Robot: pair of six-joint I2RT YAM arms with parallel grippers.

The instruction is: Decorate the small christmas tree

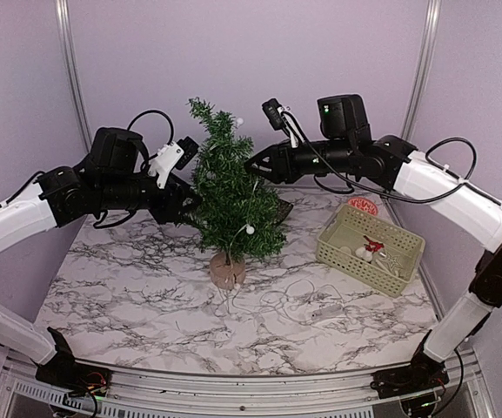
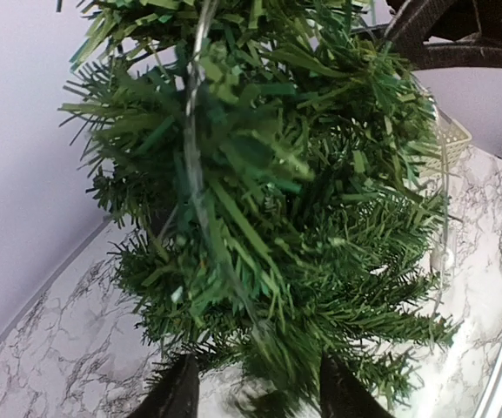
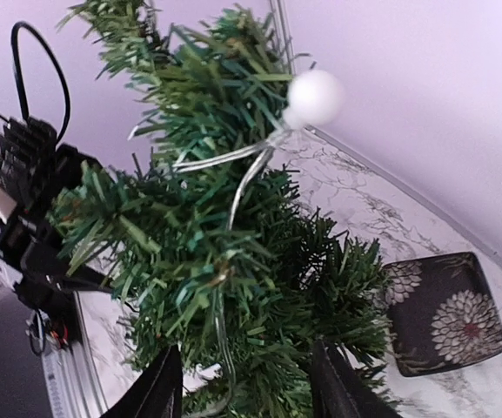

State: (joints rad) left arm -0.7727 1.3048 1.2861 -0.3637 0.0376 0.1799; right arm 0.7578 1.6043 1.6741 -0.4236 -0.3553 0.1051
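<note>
Left pincer (image 1: 184, 205): at the tree's left flank, about mid-height, its two dark fingers (image 2: 179, 394) standing apart with green bristles filling the gap; no firm hold on any branch can be made out. Right pincer (image 1: 256, 164): at the upper right side of the same tree, fingers (image 3: 159, 387) likewise parted, with foliage and a thin silvery wire (image 3: 244, 183) running between them. Small christmas tree (image 1: 233, 187): upright near the middle of the marbled worktop (image 1: 129, 296), flanked by both pincers, on a round log-slice base (image 1: 227, 272). White bead (image 3: 316, 96): on the wire, among the upper branches. Pale green basket (image 1: 355, 268): right of the tree, well apart, with small ornaments (image 1: 368, 251) inside. Dark flower-patterned square (image 3: 446, 313): flat on the worktop behind the tree.
</note>
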